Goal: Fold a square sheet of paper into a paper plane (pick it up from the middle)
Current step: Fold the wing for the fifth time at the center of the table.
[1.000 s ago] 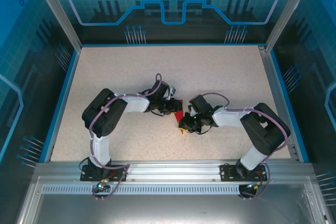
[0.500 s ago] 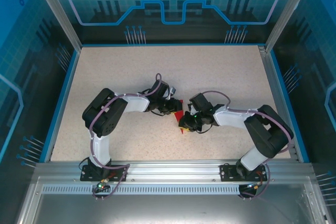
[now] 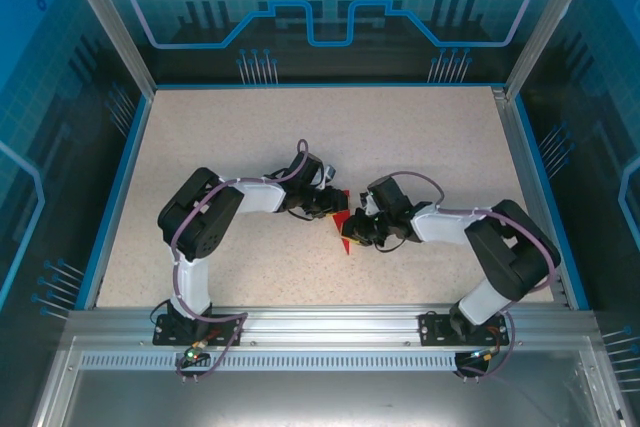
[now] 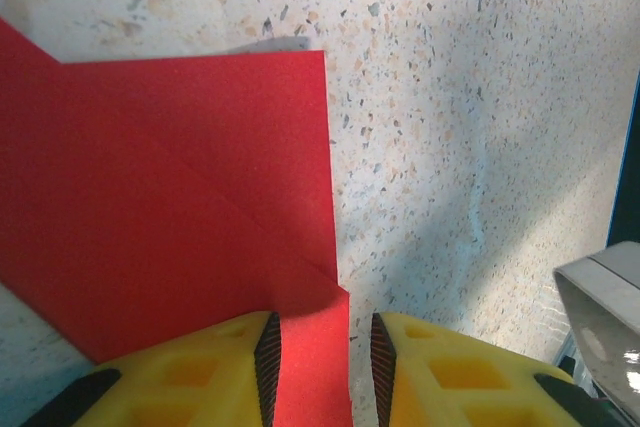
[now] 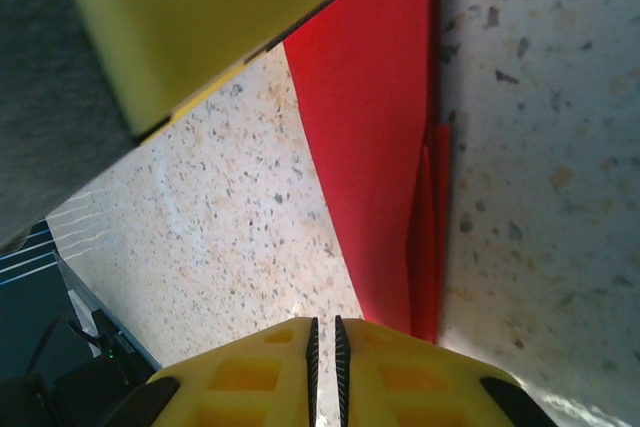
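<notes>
The square sheet of paper (image 3: 344, 233) is bright red and folded into a pointed wedge. It lies flat on the speckled table between the two grippers. In the left wrist view the paper (image 4: 150, 197) shows diagonal creases. My left gripper (image 4: 320, 332) stands partly open over its near corner, and a strip of red fills the left half of the gap. In the right wrist view the paper (image 5: 375, 127) runs as a narrow layered wedge under the right fingertip. My right gripper (image 5: 324, 325) is shut to a thin slit with bare table behind it. From above, the left gripper (image 3: 335, 205) and right gripper (image 3: 355, 232) almost meet.
The left gripper's yellow finger (image 5: 200, 17) hangs close above the right gripper in the right wrist view. Blue rails edge the table (image 3: 250, 137), with transparent walls behind. Speckled table surface extends far, left and right of the arms.
The right gripper has shifted slightly toward the far side, close to the left gripper. The paper's lower tip shows a bit more. The left arm has stayed still.
</notes>
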Robot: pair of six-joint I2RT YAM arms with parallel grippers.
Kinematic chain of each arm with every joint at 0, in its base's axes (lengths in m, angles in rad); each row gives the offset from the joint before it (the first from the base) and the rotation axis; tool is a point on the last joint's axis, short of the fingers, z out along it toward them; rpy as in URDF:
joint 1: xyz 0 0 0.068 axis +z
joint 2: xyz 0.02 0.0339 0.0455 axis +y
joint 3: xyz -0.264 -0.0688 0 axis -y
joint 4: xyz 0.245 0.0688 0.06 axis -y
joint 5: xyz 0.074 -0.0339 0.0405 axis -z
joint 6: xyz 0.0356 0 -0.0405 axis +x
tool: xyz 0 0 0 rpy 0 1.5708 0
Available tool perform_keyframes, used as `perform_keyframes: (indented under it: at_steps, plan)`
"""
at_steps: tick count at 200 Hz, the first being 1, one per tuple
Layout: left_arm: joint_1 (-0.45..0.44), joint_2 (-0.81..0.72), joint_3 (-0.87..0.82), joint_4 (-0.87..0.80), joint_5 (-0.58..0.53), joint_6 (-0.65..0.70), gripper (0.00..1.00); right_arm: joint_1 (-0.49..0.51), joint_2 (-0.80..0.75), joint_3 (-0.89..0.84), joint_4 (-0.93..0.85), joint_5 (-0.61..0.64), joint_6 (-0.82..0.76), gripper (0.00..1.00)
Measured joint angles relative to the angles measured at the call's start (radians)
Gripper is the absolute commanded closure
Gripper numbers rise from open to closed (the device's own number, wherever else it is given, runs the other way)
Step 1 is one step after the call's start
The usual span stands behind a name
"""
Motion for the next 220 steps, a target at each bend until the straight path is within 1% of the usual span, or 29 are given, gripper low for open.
perform_keyframes:
  at_steps: [41,75,105,161,186,200,220]
  plan:
    - [0.0,0.001,0.002,-0.002,0.0,0.0,0.67,0.01,0.061,-0.004,0.035,0.004,0.003,0.87]
    - [0.0,0.001,0.002,-0.001,0.0,0.0,0.67,0.011,0.029,-0.086,0.141,0.003,0.005,0.87]
    - [0.0,0.001,0.002,-0.001,0.0,0.0,0.67,0.019,-0.025,-0.148,0.158,-0.006,-0.01,0.85]
    - [0.0,-0.001,0.002,-0.002,0.0,0.0,0.66,0.046,-0.128,-0.195,0.034,-0.012,-0.063,0.84]
    - [-0.004,-0.007,0.002,-0.006,-0.005,0.0,0.63,0.042,-0.229,-0.208,-0.08,0.03,-0.082,0.79]
    - [-0.013,-0.016,0.002,-0.015,-0.025,0.001,0.61,0.017,-0.311,-0.21,-0.13,0.058,-0.093,0.75]
    - [-0.029,-0.033,0.011,-0.06,-0.053,0.006,0.57,-0.072,-0.425,-0.229,-0.167,0.1,-0.11,0.68]
